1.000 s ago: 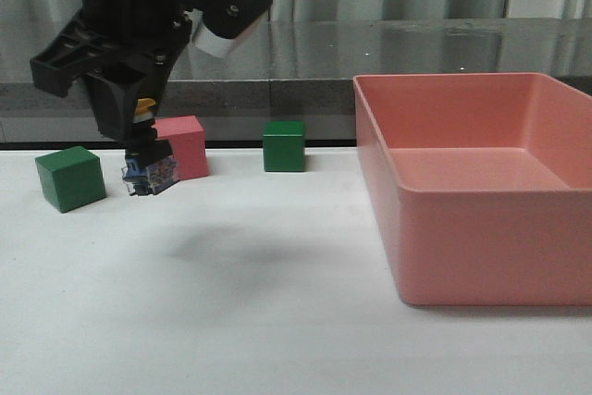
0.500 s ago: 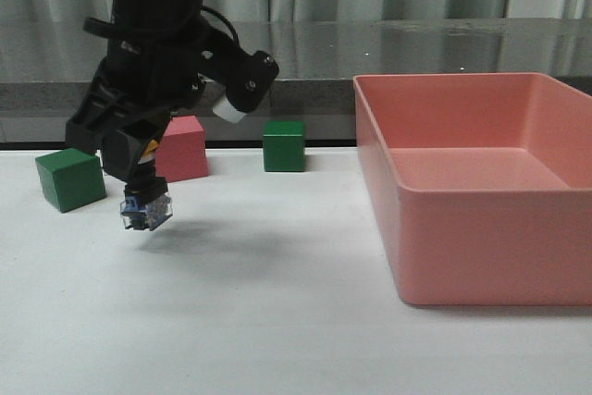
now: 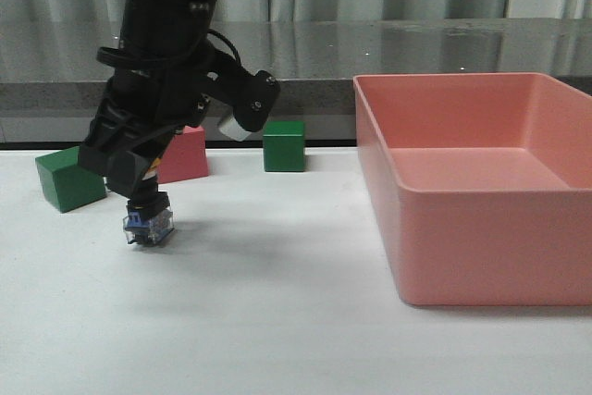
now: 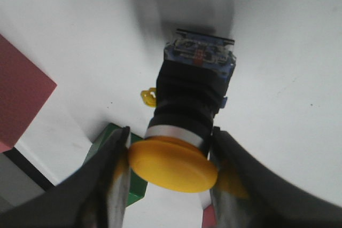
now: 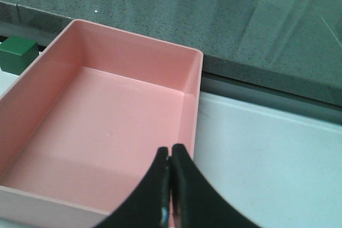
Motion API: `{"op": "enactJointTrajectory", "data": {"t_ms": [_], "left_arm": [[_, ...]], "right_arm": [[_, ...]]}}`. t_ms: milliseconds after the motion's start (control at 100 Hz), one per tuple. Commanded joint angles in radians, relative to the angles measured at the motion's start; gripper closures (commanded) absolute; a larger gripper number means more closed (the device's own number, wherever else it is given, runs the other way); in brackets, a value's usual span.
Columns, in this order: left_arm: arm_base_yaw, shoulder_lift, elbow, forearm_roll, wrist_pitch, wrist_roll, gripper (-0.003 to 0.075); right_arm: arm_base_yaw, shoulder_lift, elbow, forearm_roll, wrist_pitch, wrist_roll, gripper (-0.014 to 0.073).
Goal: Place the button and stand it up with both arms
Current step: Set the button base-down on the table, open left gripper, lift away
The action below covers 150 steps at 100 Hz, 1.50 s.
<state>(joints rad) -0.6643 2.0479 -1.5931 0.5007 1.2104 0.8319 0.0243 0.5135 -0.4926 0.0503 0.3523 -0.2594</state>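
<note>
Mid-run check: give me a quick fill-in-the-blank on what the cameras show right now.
1. The left gripper is shut on the button, gripping its ____ cap.
2. The right gripper hangs shut above the pink ____.
3. The front view shows two green cubes and ____ pink cube.

Missing: yellow; bin; one

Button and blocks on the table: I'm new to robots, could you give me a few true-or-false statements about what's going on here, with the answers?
1. The left gripper holds the button by its yellow cap. True.
2. The button sits inside the pink bin. False: it is over the white table, left of the bin.
3. The right gripper is wide open. False: its fingers are closed together, holding nothing.
4. Two green cubes are on the table, one at the left and one further right. True.
5. The button's base points downward. True.
</note>
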Motion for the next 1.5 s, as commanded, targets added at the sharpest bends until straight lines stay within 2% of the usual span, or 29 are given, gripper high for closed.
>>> {"op": "enactJointTrajectory", "data": {"t_ms": [0,160,700,790,1060,1130,1200,1490], "left_arm": [[-0.009,-0.054,-0.03,0.023,0.041,-0.015,0.0739],[-0.009,-0.054,-0.03,0.021,0.028,-0.054,0.0739],[-0.009,-0.054,-0.03,-0.038,0.024,-0.054,0.0724],[-0.009,-0.054,-0.03,-0.038,0.022,-0.054,0.0655],[-0.009,-0.054,-0.03,-0.002,0.015,-0.063,0.0282],[-0.009,-0.054,-0.03,0.006,0.015,-0.063,0.0226],[-0.009,-0.054,-0.032,0.014,0.015,-0.063,0.02],[-0.009,-0.076,-0.062,0.014,0.055,-0.073,0.0199]], "right_arm": [[-0.006,0.001,-0.027,-0.001,-0.082,0.0,0.0655],[-0.006,0.001,-0.027,-0.001,-0.082,0.0,0.0655],[-0.006,0.001,-0.027,-0.001,-0.082,0.0,0.0655],[-0.006,0.001,-0.027,-0.001,-0.082,0.0,0.0655],[-0.006,0.001,-0.027,-0.001,-0.082,0.0,0.0655],[-0.006,0.001,-0.027,-0.001,-0.082,0.0,0.0655],[-0.006,0.001,-0.027,-0.001,-0.082,0.0,0.0655],[-0.006,0.001,-0.027,-0.001,-0.082,0.0,0.0655]]}}
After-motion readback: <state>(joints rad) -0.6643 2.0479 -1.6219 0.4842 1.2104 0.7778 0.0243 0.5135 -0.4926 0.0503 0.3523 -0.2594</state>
